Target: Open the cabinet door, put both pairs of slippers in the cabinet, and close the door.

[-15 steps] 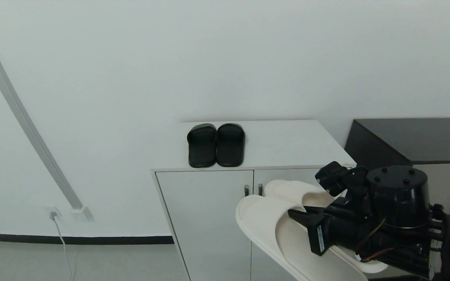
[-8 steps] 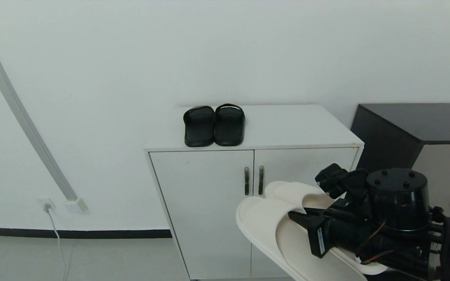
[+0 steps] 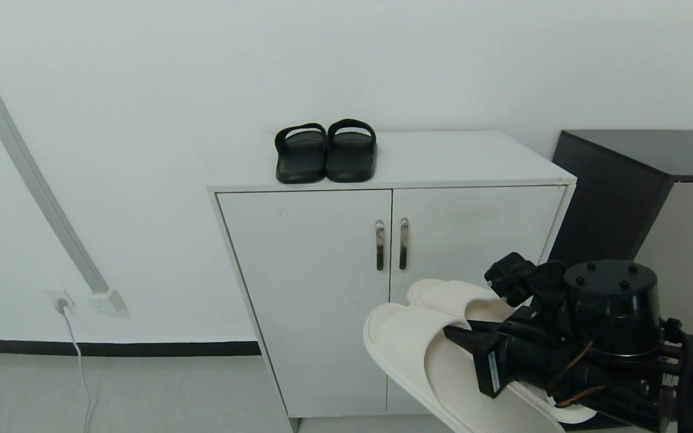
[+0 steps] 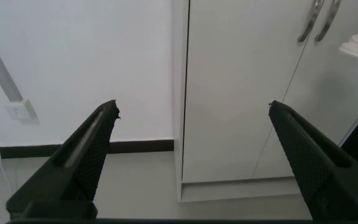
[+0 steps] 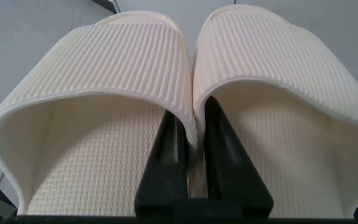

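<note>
White slippers (image 3: 406, 343) pinched in right jaws (by inner strap edges), before shut cabinet (image 3: 310, 270); left jaws spread wide; black slippers (image 3: 325, 153) atop cabinet.

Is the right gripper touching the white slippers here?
Touching. The right wrist view shows the right gripper clamped on the adjoining strap edges of both white slippers.

White slippers (image 3: 409, 346): heels apparently cut off.
</note>
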Controlling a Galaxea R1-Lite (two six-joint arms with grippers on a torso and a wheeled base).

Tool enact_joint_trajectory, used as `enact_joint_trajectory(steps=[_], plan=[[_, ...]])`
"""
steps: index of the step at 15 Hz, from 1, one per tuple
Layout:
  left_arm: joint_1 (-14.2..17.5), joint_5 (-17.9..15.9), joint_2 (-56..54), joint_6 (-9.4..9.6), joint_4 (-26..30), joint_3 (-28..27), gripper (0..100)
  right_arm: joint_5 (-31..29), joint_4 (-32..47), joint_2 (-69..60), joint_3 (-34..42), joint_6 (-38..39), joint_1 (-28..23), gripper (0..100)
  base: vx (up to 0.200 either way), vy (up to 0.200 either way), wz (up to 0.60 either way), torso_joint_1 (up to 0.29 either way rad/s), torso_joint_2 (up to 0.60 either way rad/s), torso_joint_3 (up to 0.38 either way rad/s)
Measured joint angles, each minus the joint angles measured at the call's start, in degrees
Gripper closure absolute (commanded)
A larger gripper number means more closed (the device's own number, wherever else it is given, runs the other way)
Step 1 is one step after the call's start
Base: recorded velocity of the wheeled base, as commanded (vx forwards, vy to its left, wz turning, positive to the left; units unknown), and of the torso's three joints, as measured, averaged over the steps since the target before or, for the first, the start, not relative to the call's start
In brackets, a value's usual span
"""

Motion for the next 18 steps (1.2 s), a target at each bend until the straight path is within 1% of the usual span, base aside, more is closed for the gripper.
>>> enact_joint_trajectory(steps=[5,10,18], plan=[[0.0,0.02,0.0,0.0,0.0,0.0,0,0.02,0.0,0.04,0.13,-0.02,0.0,100,0.0,0.0,0.0,-0.113,0.46,0.343],[0.0,0.0,0.0,0.02,0.02,0.0,0,0.09,0.0,0.59,0.11,-0.05,0.0,100,0.0,0.0,0.0,-0.041,0.43,0.372],[-0.02,-0.07,0.4,0.26,-0.02,0.0,0,0.07,-2.23,1.17,0.96,-0.05,0.0,100,0.0,0.0,0.0,-0.002,0.02,0.017]])
